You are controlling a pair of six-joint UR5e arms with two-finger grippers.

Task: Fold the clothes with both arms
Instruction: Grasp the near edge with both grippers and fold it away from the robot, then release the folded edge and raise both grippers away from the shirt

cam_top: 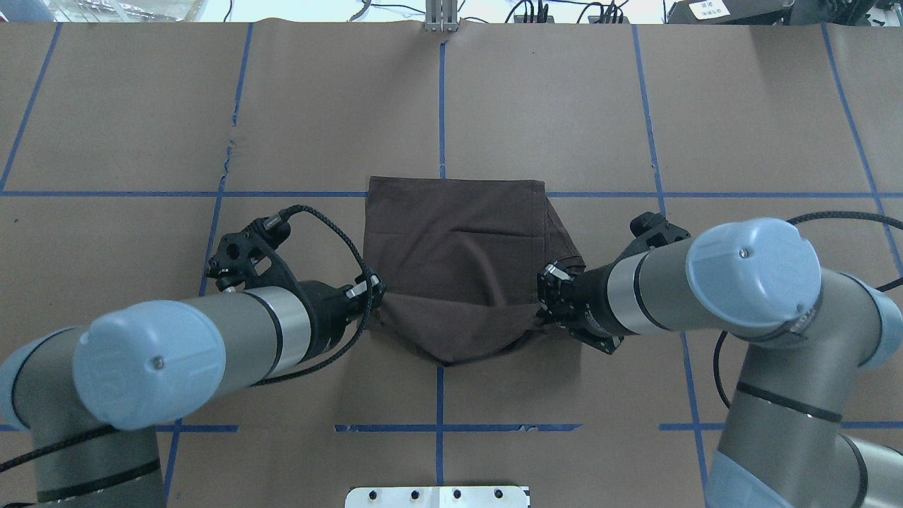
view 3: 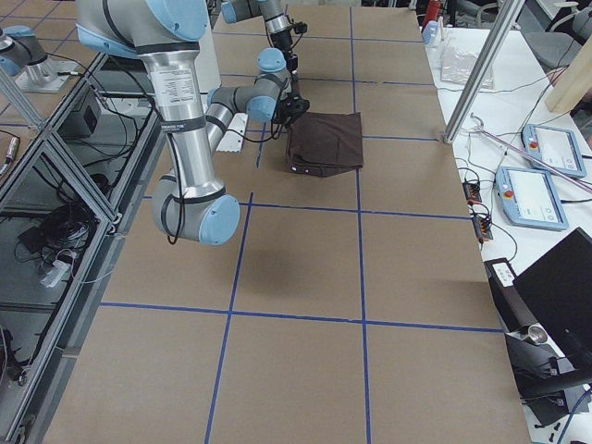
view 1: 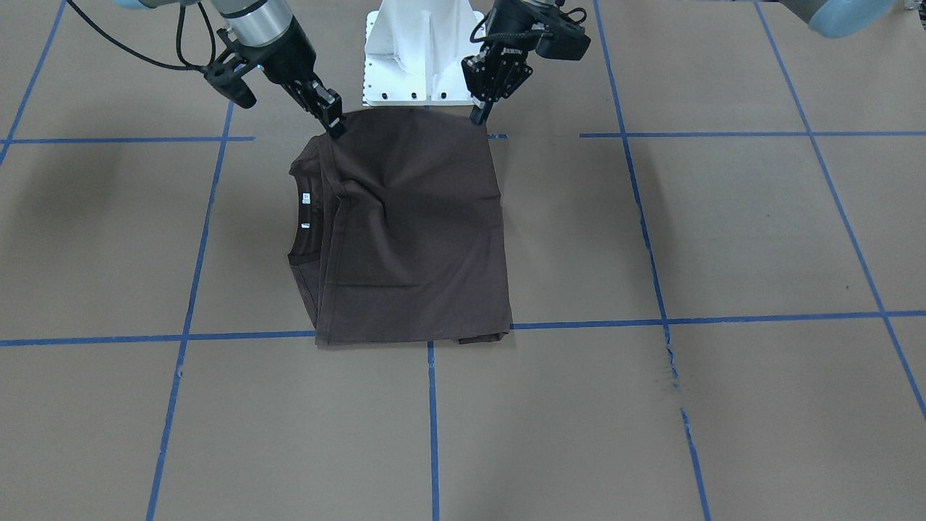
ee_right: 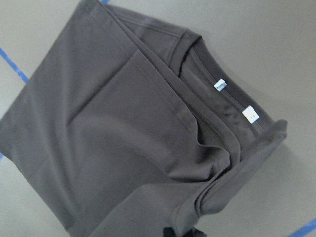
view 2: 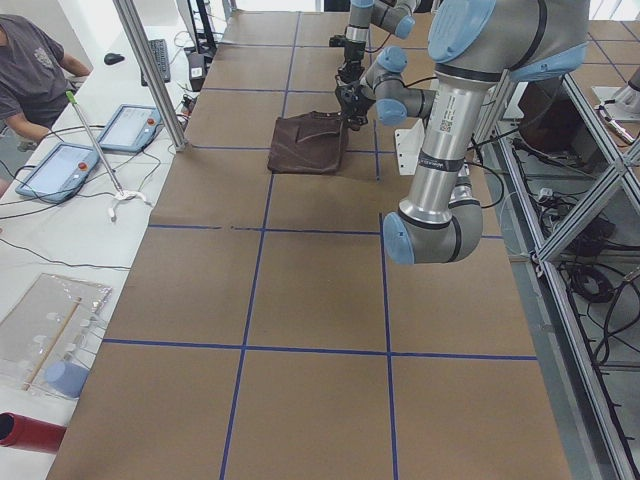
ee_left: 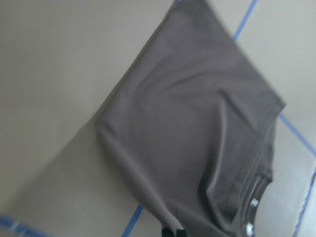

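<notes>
The dark brown-grey T-shirt point(cam_top: 451, 240) lies folded into a rough rectangle at the centre of the brown paper-covered table point(cam_top: 741, 106). In the overhead view its far hem runs along a blue tape line point(cam_top: 141, 194) at 12 o'clock. The edge nearest the robot, at 6 o'clock, is raised off the surface and sags in a shallow V between the two grippers.

The left gripper point(cam_top: 376, 293) is at the shirt's 8 o'clock corner in that view. Its jaws are closed on the cloth, and the left arm point(cam_top: 211, 339) reaches in from 8 o'clock. The right gripper point(cam_top: 545, 286) is at the 4 o'clock corner, pinched onto the layered fabric there, with the right arm point(cam_top: 705, 282) coming in from 4 o'clock.

In the front-facing view the ribbed neck opening is at the shirt's 9 o'clock side, on the right gripper's side. Two small white neck labels point(view 1: 305, 197) show inside it, and several folded layers are stacked along that edge. Creases run from each gripped corner toward the shirt's middle. The white bolted pedestal point(view 1: 423, 51) stands at 12 o'clock in that view, just beyond the lifted edge.

In the exterior left view a person point(view 2: 30, 70) sits at 10 o'clock, well away from the shirt.
</notes>
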